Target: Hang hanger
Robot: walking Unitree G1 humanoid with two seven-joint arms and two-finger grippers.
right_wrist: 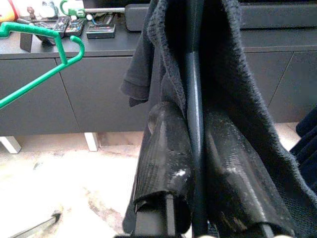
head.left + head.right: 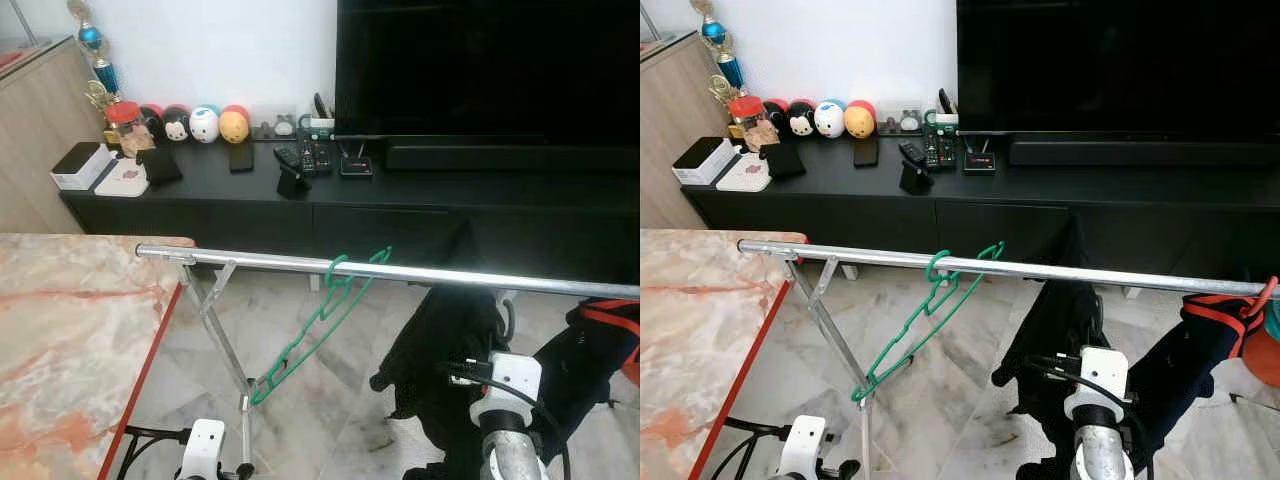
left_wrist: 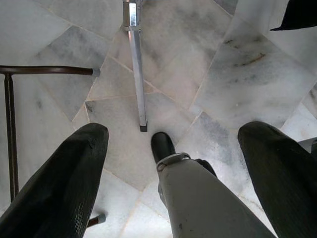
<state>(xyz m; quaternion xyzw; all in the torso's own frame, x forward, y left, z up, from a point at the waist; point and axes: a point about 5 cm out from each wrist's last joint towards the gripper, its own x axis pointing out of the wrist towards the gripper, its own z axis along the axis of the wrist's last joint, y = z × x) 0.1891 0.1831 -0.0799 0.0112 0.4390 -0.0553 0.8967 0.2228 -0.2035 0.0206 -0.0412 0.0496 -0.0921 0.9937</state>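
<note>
The right gripper (image 1: 193,163) is shut tight on a dark hanger (image 1: 194,99) w/ black cloth (image 1: 237,79), just under the rail (image 2: 420,270), right of the green hanger (image 2: 320,320). Rail is straight above. Left gripper (image 3: 173,163) hangs wide open, holding nothing.

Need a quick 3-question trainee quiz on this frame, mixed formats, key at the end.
1. True or false: the green hanger hooks over the metal rail.
2. The right gripper is shut on: A) dark hanger with black garment B) remote C) trophy.
3. Fill in: the left gripper hangs open over the marble ____.

Key: 1 true; 2 A, its fingers clamp the dark hanger carrying the black garment; 3 floor.
</note>
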